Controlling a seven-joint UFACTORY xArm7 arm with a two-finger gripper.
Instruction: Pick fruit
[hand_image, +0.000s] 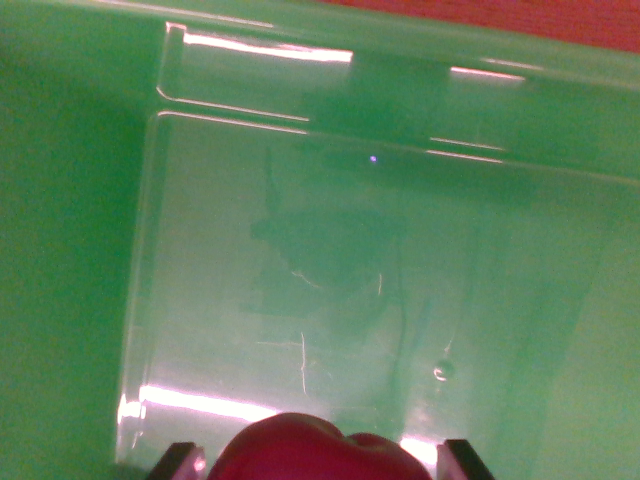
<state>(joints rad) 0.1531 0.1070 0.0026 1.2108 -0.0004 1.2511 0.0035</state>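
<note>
Clamped on a dark red fruit (318, 450), gripper (320, 462) fingers (178, 462) tight against either side. Hovering over a green plastic bin (90, 250), its glossy floor directly below.

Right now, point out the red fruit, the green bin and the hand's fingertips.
Red fruit (315, 452), wrist view, on its rounded top.
Green bin (330, 280), wrist view, on its bare floor.
Hand (322, 462), wrist view, midway between the dark fingertips (178, 462), which flank the fruit.

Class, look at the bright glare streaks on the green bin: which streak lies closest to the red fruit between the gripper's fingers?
The wide streak along the bin's bottom edge, just left of the red fruit. The other streaks lie far up, on the bin's stepped top edge.
</note>
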